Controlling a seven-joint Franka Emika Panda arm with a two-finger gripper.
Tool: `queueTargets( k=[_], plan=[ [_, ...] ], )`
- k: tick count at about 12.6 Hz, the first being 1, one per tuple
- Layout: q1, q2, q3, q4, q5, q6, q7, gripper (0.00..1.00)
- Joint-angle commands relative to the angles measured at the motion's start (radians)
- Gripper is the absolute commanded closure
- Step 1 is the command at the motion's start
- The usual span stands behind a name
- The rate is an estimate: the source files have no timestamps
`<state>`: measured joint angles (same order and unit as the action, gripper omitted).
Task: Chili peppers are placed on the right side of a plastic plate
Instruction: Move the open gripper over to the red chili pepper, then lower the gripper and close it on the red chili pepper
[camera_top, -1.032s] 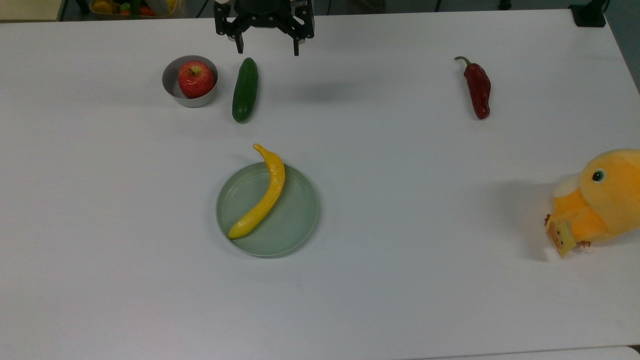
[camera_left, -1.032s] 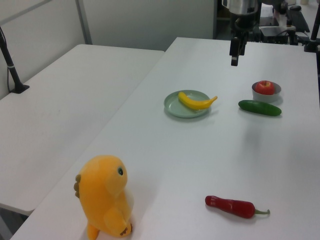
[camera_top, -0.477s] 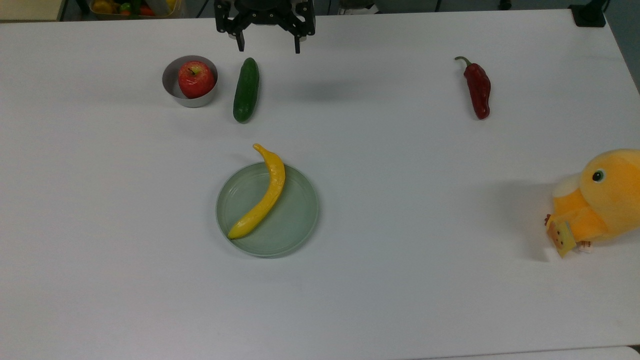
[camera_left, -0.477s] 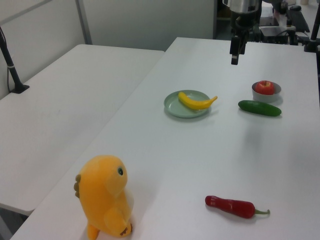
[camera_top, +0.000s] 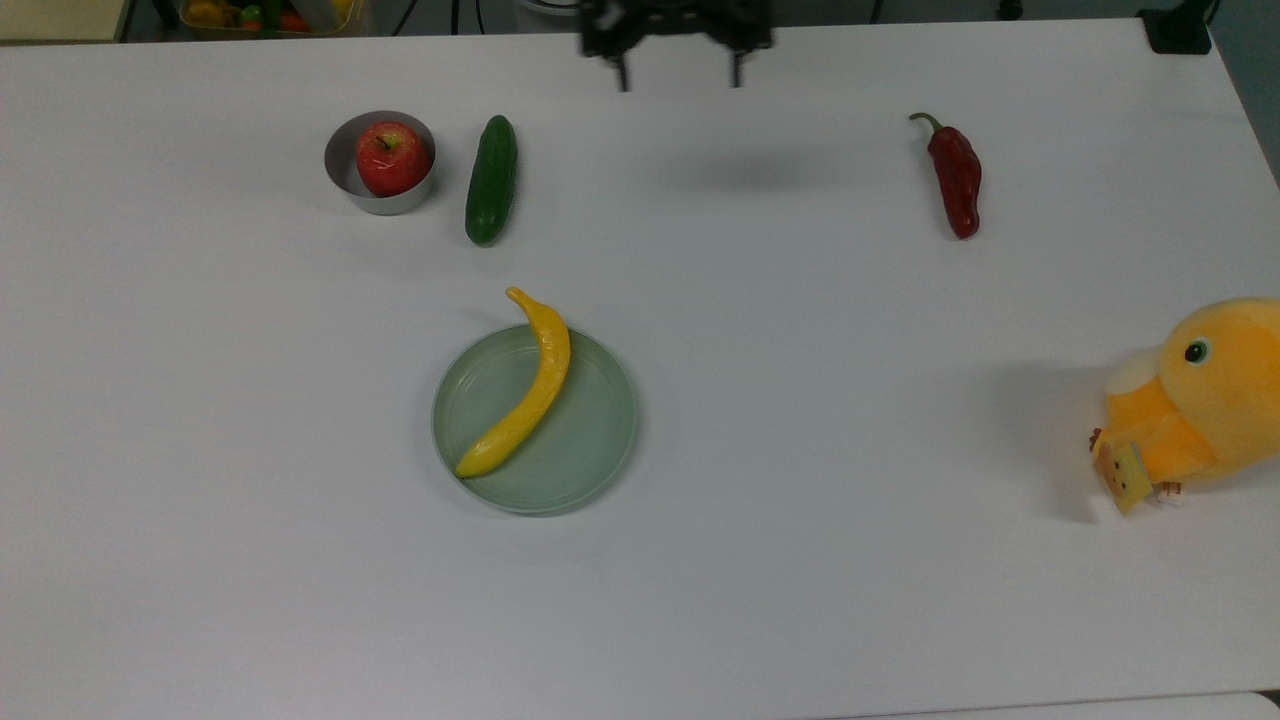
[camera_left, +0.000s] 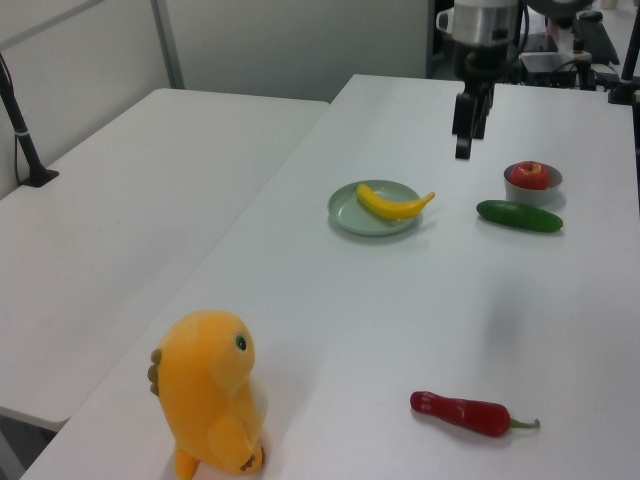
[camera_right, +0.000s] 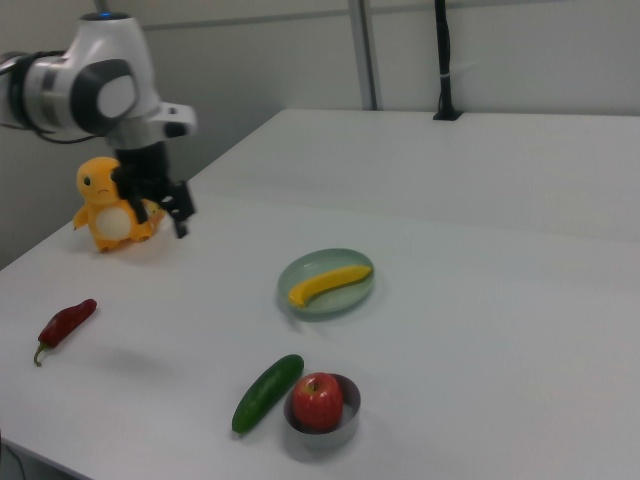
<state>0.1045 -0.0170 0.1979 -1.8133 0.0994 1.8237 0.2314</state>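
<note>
- Fingers stand well apart and hold nothing; you can see the two dark tips in the top view with bare table between them.
- Your gripper hangs clear above the table at the far edge in the top view, carrying no load. In the right view the gripper sits in front of the arm's white wrist, high off the surface.
- The chili pepper lies flat on the table, well to the top view's right of your gripper, stem toward the far edge. In the left view the chili pepper rests near the front, apart from everything else.
- The plastic plate sits well apart from the chili, toward the top view's left and nearer the camera. A banana lies slantwise across it, its tip overhanging the rim.
- A cucumber and a metal bowl holding an apple stand to the top view's left, away from your path.
- A plush toy stands at the top view's right edge, near the chili but not touching it.
- Judgement: you are in the approach step; nothing is grasped yet.
- Next move, as judged: bring the gripper over the chili's mid-body, set the fingers across its narrow width, descend, then close. Bare table beside the plate's rim at the top view's right looks free for the drop.
</note>
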Motion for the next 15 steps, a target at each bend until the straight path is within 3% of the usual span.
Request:
queueTargets(
  k=[1, 3, 6, 12, 15],
  plan=[
    [0.014, 0.032, 0.180, -0.018, 0.010, 0.073, 0.182, 0.00],
    [0.067, 0.083, 0.242, -0.014, 0.008, 0.136, 0.279, 0.00],
    [0.185, 0.182, 0.250, -0.006, -0.029, 0.219, 0.386, 0.00],
    [0.365, 0.434, 0.239, 0.032, -0.278, 0.308, 0.614, 0.00],
    [0.389, 0.528, 0.239, 0.094, -0.378, 0.312, 0.692, 0.00]
  ],
)
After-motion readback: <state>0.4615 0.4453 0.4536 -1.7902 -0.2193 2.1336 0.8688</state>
